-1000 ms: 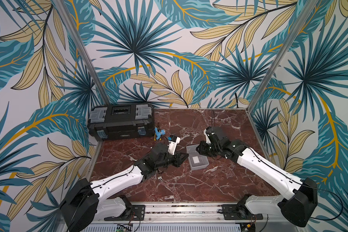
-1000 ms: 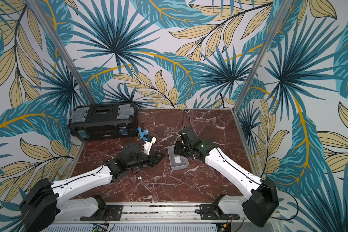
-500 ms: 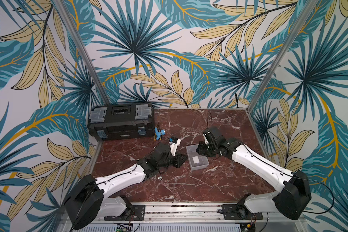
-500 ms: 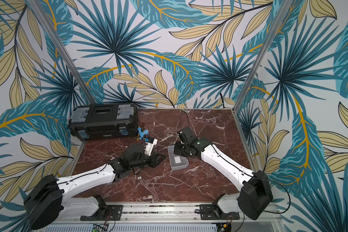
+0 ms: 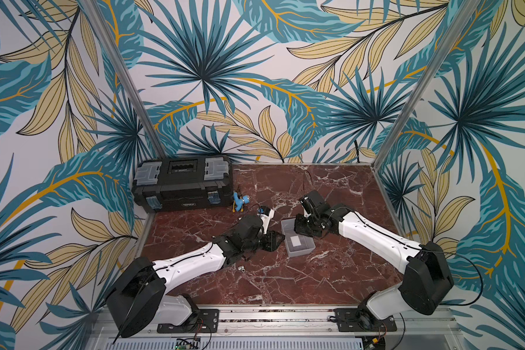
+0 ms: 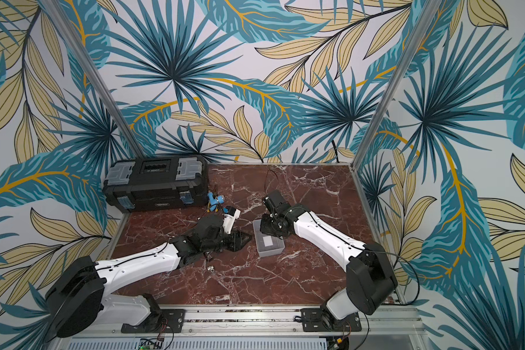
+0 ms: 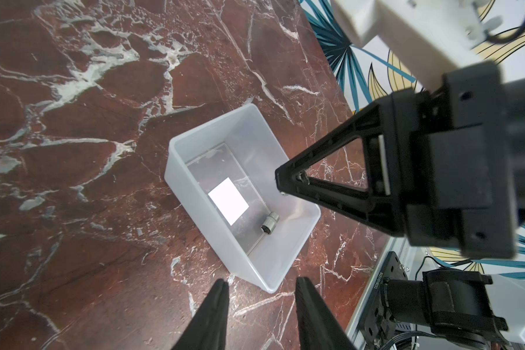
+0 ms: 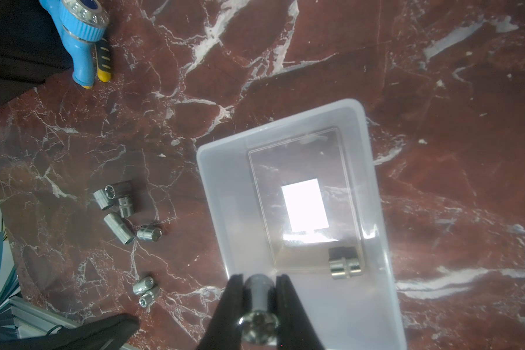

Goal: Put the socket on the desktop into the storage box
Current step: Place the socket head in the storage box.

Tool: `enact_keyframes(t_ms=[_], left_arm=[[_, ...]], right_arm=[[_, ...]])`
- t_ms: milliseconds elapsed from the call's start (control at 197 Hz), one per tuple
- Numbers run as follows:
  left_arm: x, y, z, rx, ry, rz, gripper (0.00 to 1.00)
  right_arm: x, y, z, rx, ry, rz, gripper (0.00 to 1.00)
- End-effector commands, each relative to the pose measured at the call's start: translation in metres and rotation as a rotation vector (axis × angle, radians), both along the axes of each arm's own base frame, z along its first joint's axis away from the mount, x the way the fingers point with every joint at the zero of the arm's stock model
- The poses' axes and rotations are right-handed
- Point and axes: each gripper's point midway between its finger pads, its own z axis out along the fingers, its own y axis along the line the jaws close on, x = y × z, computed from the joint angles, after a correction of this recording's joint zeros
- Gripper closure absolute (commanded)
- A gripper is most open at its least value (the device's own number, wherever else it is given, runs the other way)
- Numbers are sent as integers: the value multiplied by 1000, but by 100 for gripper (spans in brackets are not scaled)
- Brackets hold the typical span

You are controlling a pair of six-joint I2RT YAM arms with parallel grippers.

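Leaf-papered walls (image 5: 255, 75) enclose the veined red-brown worktop (image 5: 255, 272). The right pincer (image 8: 259, 278) clamps a socket (image 8: 259, 306) lying along its fingers (image 8: 229, 303); the left pincer (image 7: 261, 281) stands slightly parted, empty.

Two-arm posture, seen in both top views. The left arm (image 5: 191, 263) stretches low and nearly straight from its base, white links ending in a black wrist. The left claw (image 5: 272, 241) points toward the right arm. In the left wrist view, the left claw (image 7: 261, 280) has its jaws apart with nothing between them. The right arm (image 5: 373, 236) reaches inward with its wrist bent downward. The right claw (image 8: 259, 285) is closed across the barrel of a socket (image 8: 259, 325).
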Motion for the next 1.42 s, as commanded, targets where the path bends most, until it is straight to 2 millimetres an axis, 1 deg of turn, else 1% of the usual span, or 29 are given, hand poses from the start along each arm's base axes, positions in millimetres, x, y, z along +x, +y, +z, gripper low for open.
enact_keyframes(t_ms=[0, 192, 375, 506, 699, 967, 1413], left_arm=[[7, -4, 15, -5, -27, 11, 59], [8, -1, 5, 27, -1, 27, 58], [9, -1, -1, 46, 16, 33, 58], [9, -2, -2, 50, 20, 32, 58], [8, -2, -6, 55, 31, 26, 57], [8, -2, -7, 54, 35, 25, 57], [6, -3, -15, 58, 49, 21, 57]], right_arm=[[3, -5, 0, -39, 0, 3, 92], [4, -9, -9, -70, 16, -1, 91], [8, -12, -6, -93, 8, -3, 91], [10, -12, -5, -102, 4, -1, 91], [10, -12, -11, -113, 17, -1, 91], [11, -12, -16, -125, 28, -1, 91], [16, -11, -16, -132, 25, -4, 90]])
